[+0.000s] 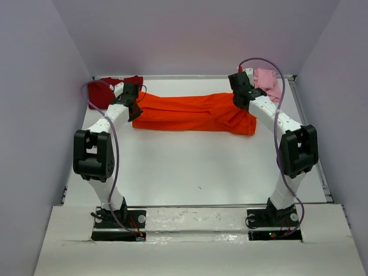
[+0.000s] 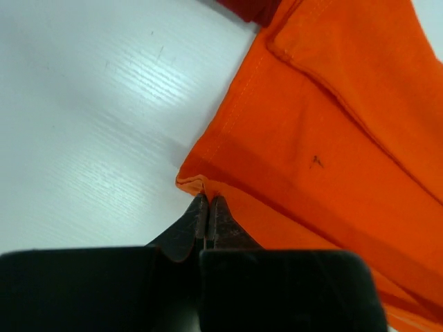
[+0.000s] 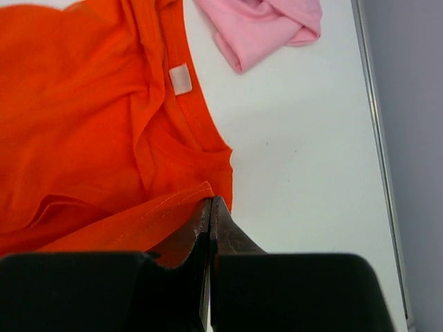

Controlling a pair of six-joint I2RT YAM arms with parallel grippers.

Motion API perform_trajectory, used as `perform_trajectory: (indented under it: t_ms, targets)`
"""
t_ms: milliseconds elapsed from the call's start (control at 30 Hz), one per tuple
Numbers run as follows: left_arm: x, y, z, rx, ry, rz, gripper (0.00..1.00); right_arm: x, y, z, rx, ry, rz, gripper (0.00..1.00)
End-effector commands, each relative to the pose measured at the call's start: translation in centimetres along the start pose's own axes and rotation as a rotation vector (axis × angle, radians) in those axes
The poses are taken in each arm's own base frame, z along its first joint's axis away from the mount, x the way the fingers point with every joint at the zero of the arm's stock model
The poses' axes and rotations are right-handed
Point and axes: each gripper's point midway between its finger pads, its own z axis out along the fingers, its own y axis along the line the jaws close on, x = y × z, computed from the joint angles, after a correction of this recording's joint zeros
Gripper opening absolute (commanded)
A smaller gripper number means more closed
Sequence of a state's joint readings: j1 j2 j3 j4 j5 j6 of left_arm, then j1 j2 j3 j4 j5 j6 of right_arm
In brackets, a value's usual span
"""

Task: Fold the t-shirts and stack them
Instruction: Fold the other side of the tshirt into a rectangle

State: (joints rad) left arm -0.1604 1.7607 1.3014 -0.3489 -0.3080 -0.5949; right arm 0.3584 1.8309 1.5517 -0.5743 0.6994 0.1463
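Bright orange cloth t-shirt [image 1: 190,112] pinched at both ends.
I saw L gripper [image 2: 206,200] clenched on hem corner, R gripper [image 3: 210,204] on edge nr collar; shirt lay stretched across white table [image 1: 195,167], far side.

table [image 1: 195,167] with orange shirt [image 1: 190,112], red shirt [image 1: 100,95], pink shirt [image 1: 269,80]

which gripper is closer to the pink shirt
Right. The right gripper, jaws shut on the orange shirt near its collar, sits just short of the pink shirt. The left gripper pinches the orange shirt's opposite end, beside the dark red shirt.
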Motion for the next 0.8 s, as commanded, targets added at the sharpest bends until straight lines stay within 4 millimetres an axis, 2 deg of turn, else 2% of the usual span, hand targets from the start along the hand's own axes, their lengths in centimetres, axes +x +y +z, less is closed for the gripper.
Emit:
perform_trajectory:
  t_ms: [0,100,267,500,633,767]
  targets:
    - [-2.6,-0.3,-0.5,-0.006,-0.038,0.015,0.00,-3.5,-1.7,0.7,0.027,-0.064,0.037,0.00]
    - [-3.1,-0.9,-0.1,0.000,-0.037,0.018,0.00,-3.7,-2.4,1.4,0.030,-0.058,0.054,0.00]
    - [-3.6,-2.0,1.3,0.007,-0.018,0.024,0.00,-3.4,-2.0,3.2,0.039,-0.032,0.046,0.00]
    - [-4.3,-3.5,3.2,0.011,-0.002,0.040,0.00,-4.0,-0.3,5.4,0.028,-0.024,0.015,0.00]
    - [-4.1,-4.0,5.1,0.001,0.018,0.042,0.00,-4.6,0.8,6.7,0.020,-0.026,-0.006,0.00]
    - [-5.7,-4.9,5.8,-0.004,-0.014,0.040,0.00,-5.0,1.4,7.8,0.027,-0.026,-0.027,0.00]
